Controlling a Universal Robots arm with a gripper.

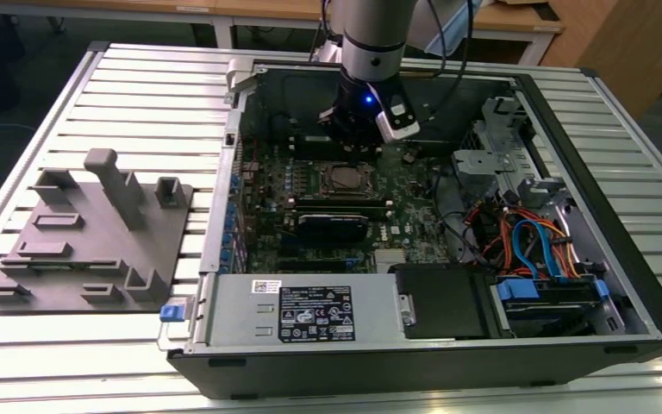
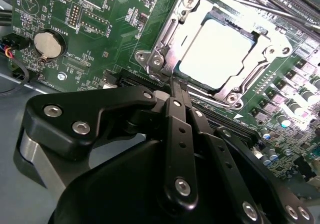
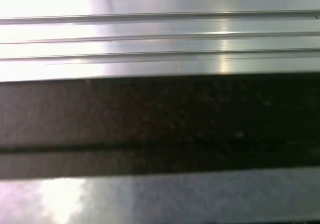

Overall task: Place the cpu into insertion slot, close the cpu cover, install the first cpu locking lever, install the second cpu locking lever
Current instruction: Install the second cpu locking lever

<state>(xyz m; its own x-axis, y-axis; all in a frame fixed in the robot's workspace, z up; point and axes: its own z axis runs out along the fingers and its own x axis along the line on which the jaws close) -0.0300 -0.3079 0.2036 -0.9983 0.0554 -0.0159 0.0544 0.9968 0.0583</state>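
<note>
Jaws together at cpu cover (image 2: 263,59) (cpu (image 2: 212,53) seated), white-labelled power supply (image 1: 308,315)

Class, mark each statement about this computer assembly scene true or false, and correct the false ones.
1. The cpu sits in the insertion slot. True.
2. The cpu cover stands swung up, away from the chip. False: it lies down over the cpu's edges.
3. The gripper has its fingers together, with the tip at a corner of the socket. True.
4. The grey fixture tray lies inside the computer case. False: it lies on the slatted table, beside the case on the exterior view's left.
5. A round coin cell sits on the motherboard. True.
</note>
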